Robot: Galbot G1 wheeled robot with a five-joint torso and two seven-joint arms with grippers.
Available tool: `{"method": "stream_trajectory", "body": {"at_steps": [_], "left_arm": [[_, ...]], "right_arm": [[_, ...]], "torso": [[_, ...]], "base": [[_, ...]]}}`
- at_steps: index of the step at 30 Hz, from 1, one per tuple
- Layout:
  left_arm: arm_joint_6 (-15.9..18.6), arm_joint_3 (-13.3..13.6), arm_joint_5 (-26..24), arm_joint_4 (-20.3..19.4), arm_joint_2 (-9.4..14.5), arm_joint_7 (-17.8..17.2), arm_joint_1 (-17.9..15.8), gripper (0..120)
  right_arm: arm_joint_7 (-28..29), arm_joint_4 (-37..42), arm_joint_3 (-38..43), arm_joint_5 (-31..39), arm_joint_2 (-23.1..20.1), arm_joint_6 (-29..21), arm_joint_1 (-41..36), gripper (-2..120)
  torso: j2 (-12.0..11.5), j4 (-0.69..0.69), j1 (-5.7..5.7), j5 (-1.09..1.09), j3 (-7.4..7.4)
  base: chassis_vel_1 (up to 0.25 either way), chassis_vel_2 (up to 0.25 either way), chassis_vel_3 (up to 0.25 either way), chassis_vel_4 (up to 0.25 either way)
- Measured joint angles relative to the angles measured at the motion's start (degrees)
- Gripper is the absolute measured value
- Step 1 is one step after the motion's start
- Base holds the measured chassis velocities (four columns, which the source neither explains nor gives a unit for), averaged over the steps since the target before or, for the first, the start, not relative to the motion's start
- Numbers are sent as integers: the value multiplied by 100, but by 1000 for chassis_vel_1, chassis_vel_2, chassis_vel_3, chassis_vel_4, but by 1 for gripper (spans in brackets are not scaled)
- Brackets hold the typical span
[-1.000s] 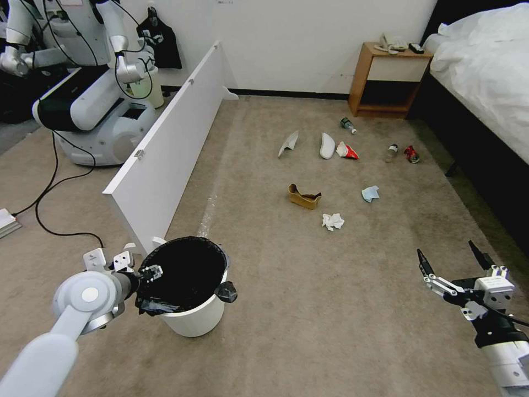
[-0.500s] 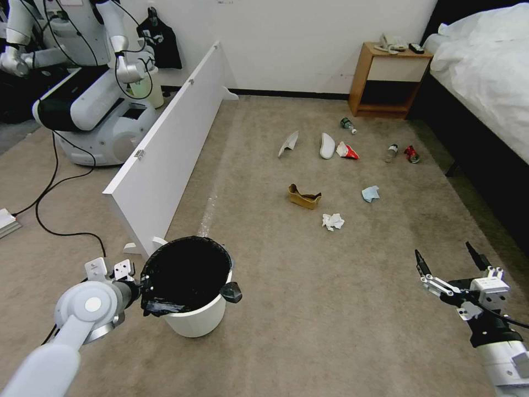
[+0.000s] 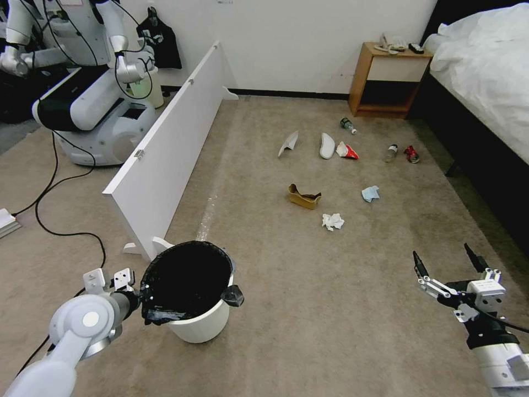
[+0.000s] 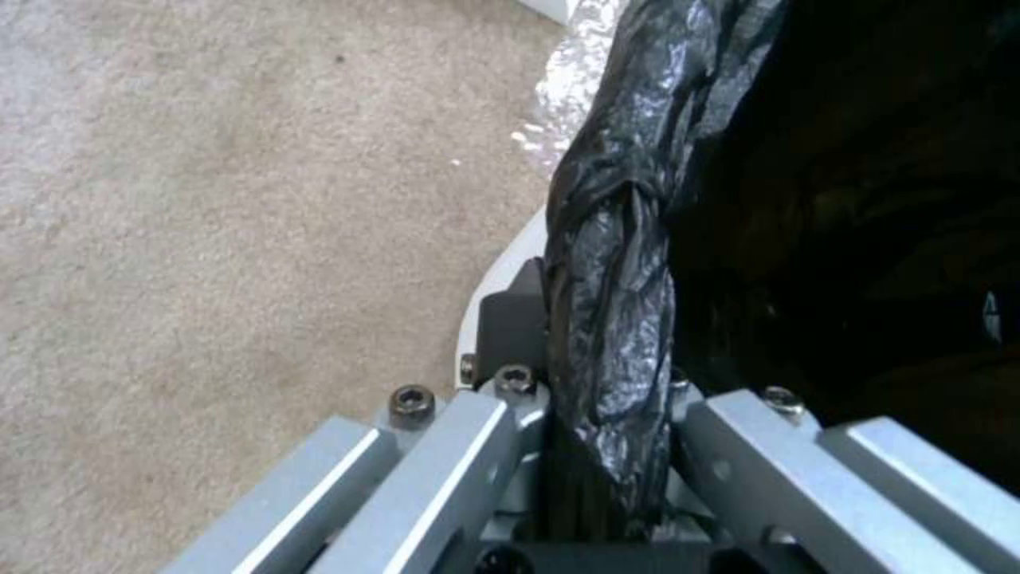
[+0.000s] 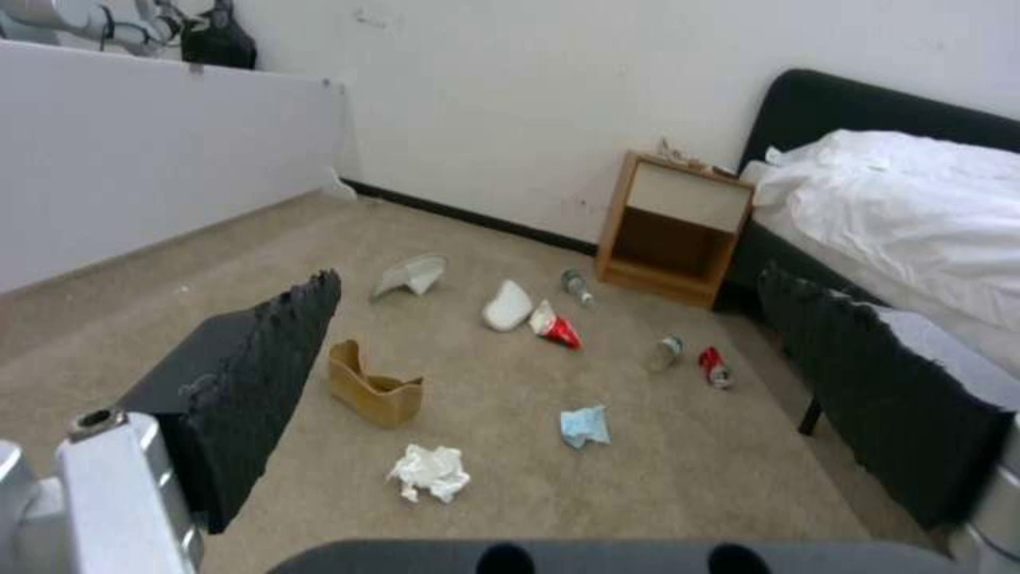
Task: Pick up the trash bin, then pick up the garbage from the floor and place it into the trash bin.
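Left pincer [image 3: 144, 289] reaches in low from the side, clamped on the bag-lined rim of the trash bin [image 3: 198, 322] on the floor [image 3: 308, 309]. Right pincer [image 3: 446, 267] hangs spread wide and empty, well short of the garbage [image 3: 333, 221].

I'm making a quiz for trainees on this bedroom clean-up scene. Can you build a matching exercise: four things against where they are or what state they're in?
Things:
1. left gripper
2. right gripper
3. crumpled white tissue
4. red can

States or places:
A. lying on the carpet near the bed
B. open, holding nothing
C. clamped on the trash bin rim
D. on the carpet, just nearer than the cardboard scrap

Pairs: 1-C, 2-B, 3-D, 4-A
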Motion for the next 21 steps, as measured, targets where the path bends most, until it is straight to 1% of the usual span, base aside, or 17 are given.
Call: {"method": "stream_trajectory", "body": {"at_steps": [2, 3, 5, 6, 7, 9, 11, 12, 13, 14, 15, 16, 17, 18, 19, 20, 21], "left_arm": [[-46, -74, 127, -58, -20, 186, 118, 2], [-46, -74, 127, -58, -20, 186, 118, 2], [-106, -185, 322, -156, -40, 451, 280, 2], [-106, -185, 322, -156, -40, 451, 280, 2], [-171, -237, 486, -207, -50, 627, 360, 2], [-205, -255, 555, -230, -53, 697, 387, 2], [-339, -313, 805, -368, -67, 975, 483, 2], [-339, -313, 805, -368, -67, 975, 483, 2], [-483, -329, 1094, -443, -93, 1228, 531, 2], [-483, -329, 1094, -443, -93, 1228, 531, 2], [-592, -353, 1416, -517, -111, 1465, 590, 2], [-592, -353, 1416, -517, -111, 1465, 590, 2], [-741, -386, 1893, -633, -155, 1800, 688, 2], [-803, -396, 2075, -684, -174, 1932, 733, 2], [-943, -423, 2405, -787, -213, 2185, 816, 2], [-943, -423, 2405, -787, -213, 2185, 816, 2], [-1105, -453, 2730, -897, -257, 2423, 898, 2]], "right_arm": [[-3, 19, 0, -12, 16, 9, -3, 100], [-3, 19, 0, -12, 16, 9, -3, 100], [-5, 55, 18, -16, 28, 24, -23, 100], [-5, 55, 18, -16, 28, 24, -23, 100], [-6, 76, 36, -16, 40, 34, -30, 100], [-6, 85, 41, -16, 46, 36, -33, 100], [-6, 124, 60, -26, 80, 43, -47, 100], [-6, 124, 60, -26, 80, 43, -47, 100], [-6, 149, 72, -49, 107, 57, -64, 100], [-6, 149, 72, -49, 107, 57, -64, 100], [-4, 179, 85, -70, 133, 68, -81, 100], [-4, 179, 85, -70, 133, 68, -81, 100], [25, 247, 117, -96, 186, 76, -119, 100], [44, 275, 139, -106, 206, 80, -133, 100], [80, 321, 186, -129, 242, 83, -160, 100], [80, 321, 186, -129, 242, 83, -160, 100], [126, 368, 240, -152, 286, 90, -188, 100]], "torso": [[0, 0, 0, 0, 0], [0, 0, 0, 0, 0], [0, 0, 0, 0, 0], [0, 0, 0, 0, 0], [0, 0, 0, 0, 0], [0, 0, 0, 0, 0], [0, 0, 0, 1, 0], [0, 0, 0, 1, 0], [0, -1, 0, 0, 0], [0, -1, 0, 0, 0], [0, -1, 0, 0, 0], [0, -1, 0, 0, 0], [0, 0, 0, 1, 0], [0, 0, 0, 0, 0], [0, 0, 0, 0, 0], [0, 0, 0, 0, 0], [0, 0, 0, 1, 0]], "base": [[0, 0, 0, 0], [0, 0, 0, 0], [0, 0, 0, 0], [0, 0, 0, 0], [0, 0, 0, 0], [0, 0, 0, 0], [0, 0, 0, 0], [0, 0, 0, 0], [0, 0, 0, 0], [0, 0, 0, 0], [0, 0, 0, 0], [0, 0, 0, 0], [0, 0, 0, 0], [0, 0, 0, 0], [0, 0, 0, 0], [0, 0, 0, 0], [0, 0, 0, 0]]}}
